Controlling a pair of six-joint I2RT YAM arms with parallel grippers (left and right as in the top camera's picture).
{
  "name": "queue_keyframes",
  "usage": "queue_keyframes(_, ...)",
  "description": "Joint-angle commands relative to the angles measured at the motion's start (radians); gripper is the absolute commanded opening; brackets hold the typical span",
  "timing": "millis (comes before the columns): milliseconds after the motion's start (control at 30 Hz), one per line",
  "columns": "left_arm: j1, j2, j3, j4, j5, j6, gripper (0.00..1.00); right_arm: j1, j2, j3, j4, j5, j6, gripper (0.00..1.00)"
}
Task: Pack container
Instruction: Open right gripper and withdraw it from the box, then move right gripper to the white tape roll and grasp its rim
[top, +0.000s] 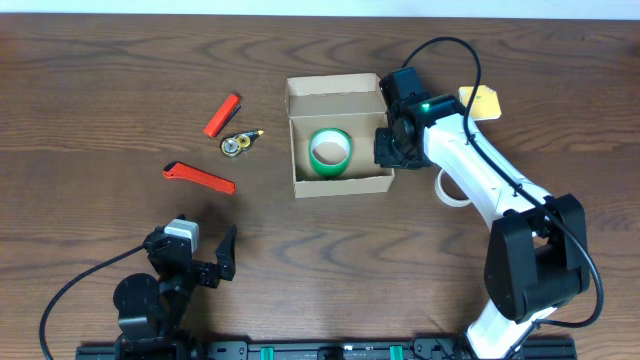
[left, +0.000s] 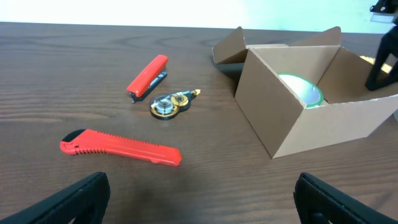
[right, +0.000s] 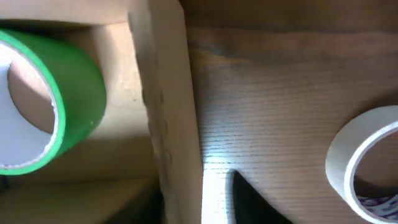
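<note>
The left jaws stand wide apart and empty, the left gripper low at the near edge; the right gripper sits on the right wall of the box, mid-table with its lid open, probably to steady it, though I cannot tell whether its jaws pinch. The right wrist view alone shows that wall edge-on, green tape inside and white tape outside.

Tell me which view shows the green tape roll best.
Overhead: the green tape roll shows whole, lying flat inside the open cardboard box. Left wrist catches only part of it over the box wall; right wrist is close but crops it at the frame's left edge.
</note>
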Motion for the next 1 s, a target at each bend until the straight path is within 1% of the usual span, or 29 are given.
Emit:
queue_keyframes(0,-0.004,-0.005,-0.021,-0.003,0.011,-0.014,0.95,-0.005,0.010,-0.003,-0.002,-0.013,-0.042,0.53)
queue_keyframes(33,-0.004,-0.005,-0.021,-0.003,0.011,-0.014,0.95,-0.005,0.005,0.003,-0.009,-0.034,-0.048,0.55)
queue_keyframes(167,-0.004,-0.005,-0.021,-0.003,0.011,-0.014,0.95,-0.007,-0.045,0.064,-0.068,-0.045,-0.054,0.60)
queue_keyframes(367,-0.004,-0.005,-0.021,-0.003,0.011,-0.014,0.95,-0.057,-0.209,0.171,-0.149,-0.027,-0.145,0.63)
queue_keyframes(500,-0.004,-0.005,-0.021,-0.003,0.011,-0.014,0.96,-0.148,-0.303,0.166,-0.196,0.093,-0.196,0.67)
queue_keyframes(600,-0.004,-0.005,-0.021,-0.003,0.011,-0.014,0.95,-0.253,-0.317,0.158,-0.228,0.089,-0.256,0.69)
queue_keyframes(767,-0.004,-0.005,-0.021,-0.003,0.011,-0.014,0.95,-0.409,-0.317,0.077,-0.201,0.071,-0.339,0.69)
queue_keyframes(833,-0.004,-0.005,-0.021,-0.003,0.011,-0.014,0.95,-0.452,-0.317,0.011,-0.152,0.071,-0.373,0.68)
queue_keyframes(867,-0.004,-0.005,-0.021,-0.003,0.011,-0.014,0.95,-0.468,-0.317,-0.025,-0.122,0.071,-0.389,0.65)
queue_keyframes(967,-0.004,-0.005,-0.021,-0.003,0.011,-0.014,0.95,-0.493,-0.317,-0.139,-0.020,0.048,-0.413,0.64)
